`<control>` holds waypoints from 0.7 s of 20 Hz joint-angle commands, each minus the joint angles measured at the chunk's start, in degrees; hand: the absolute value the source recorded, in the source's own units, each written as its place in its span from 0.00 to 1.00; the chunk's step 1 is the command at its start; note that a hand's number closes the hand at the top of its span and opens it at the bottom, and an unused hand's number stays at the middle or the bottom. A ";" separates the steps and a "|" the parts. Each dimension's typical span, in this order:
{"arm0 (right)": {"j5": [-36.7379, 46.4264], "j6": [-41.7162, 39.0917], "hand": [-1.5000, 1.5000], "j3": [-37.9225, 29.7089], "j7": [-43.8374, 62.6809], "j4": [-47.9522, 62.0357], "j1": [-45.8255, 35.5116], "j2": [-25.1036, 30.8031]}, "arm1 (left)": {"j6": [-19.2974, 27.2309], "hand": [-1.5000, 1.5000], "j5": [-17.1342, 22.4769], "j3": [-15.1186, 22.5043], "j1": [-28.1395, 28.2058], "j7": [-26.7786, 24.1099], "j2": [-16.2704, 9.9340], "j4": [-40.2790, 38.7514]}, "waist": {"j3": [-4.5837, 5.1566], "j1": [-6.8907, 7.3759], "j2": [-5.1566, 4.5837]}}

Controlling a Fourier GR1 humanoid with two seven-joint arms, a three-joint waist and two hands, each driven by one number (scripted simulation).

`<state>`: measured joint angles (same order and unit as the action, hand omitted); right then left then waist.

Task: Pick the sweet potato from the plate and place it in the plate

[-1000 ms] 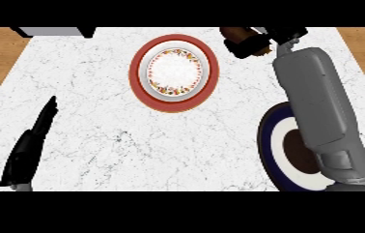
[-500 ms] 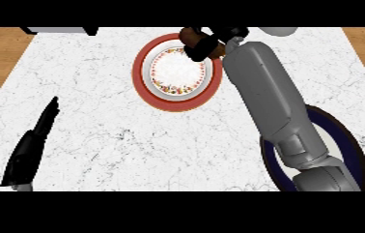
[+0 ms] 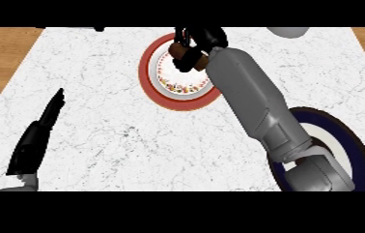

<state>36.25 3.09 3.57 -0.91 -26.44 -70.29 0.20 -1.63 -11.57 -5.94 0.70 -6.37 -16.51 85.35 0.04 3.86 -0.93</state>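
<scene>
right hand (image 3: 201, 37) holds sweet potato (image 3: 187, 57) above red-rimmed plate (image 3: 151, 82).

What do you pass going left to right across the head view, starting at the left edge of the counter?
Black left robot hand resting open near the left edge → round red-rimmed plate with a white patterned centre → black right robot hand curled round the brown sweet potato → round dark-blue-rimmed plate.

head view, steeply down, counter (image 3: 107, 130) fairly near
</scene>
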 commanded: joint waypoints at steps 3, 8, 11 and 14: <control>-7.85 6.30 0.00 1.02 2.87 8.12 0.58 -0.20 | 0.47 0.50 -1.81 1.71 -1.09 -1.84 1.13 -1.98 | 0.04 1.82 -0.54; -12.59 8.60 0.00 3.28 1.66 9.75 -2.49 -0.20 | 0.19 0.50 -1.39 1.09 -2.37 -0.11 1.00 -1.03 | -0.01 1.72 -0.38; -17.05 12.86 0.00 0.29 -2.80 6.72 -0.92 -0.20 | -0.72 0.50 -0.46 0.35 0.17 -1.34 0.38 -0.49 | -0.05 1.31 -0.20; -21.87 17.19 0.00 -2.46 -3.77 5.47 -0.36 -0.20 | 0.87 0.50 -1.50 0.66 -0.74 -0.49 1.37 -0.59 | -0.07 0.70 0.06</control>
<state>19.46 16.11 3.60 -3.20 -19.69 -70.62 0.01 -1.23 -12.94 -4.89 -0.09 -7.53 -15.15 83.93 0.00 5.01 -1.17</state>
